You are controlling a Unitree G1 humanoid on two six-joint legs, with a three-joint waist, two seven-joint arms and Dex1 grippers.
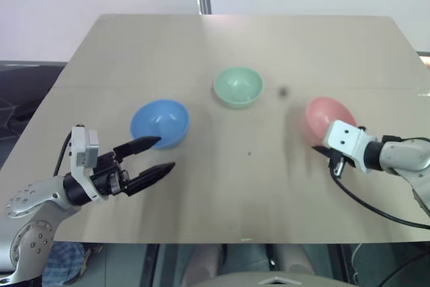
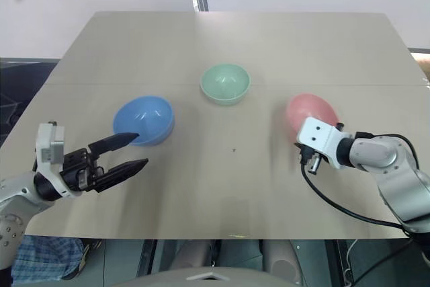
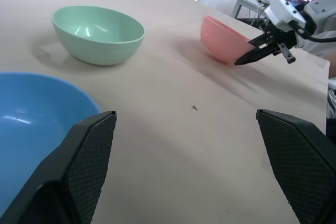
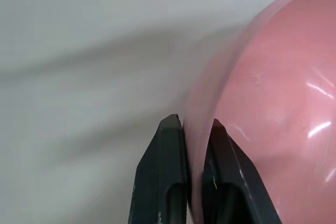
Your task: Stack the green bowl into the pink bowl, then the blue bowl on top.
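pink bowl [image 4: 273, 103] cut off at frame edge, rim motion-blurred

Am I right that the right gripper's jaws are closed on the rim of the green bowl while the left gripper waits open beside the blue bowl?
Not quite: the right gripper has its jaws closed on the rim of the pink bowl, as the right wrist view shows. The green bowl sits untouched at the middle of the table. The rest holds: the left gripper waits open beside the blue bowl.

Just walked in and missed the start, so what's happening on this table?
The right tool is shut on the rim of the pink bowl, which sits tilted. The left tool hangs open beside the blue bowl. The green bowl stands alone on the table; nothing is stacked.
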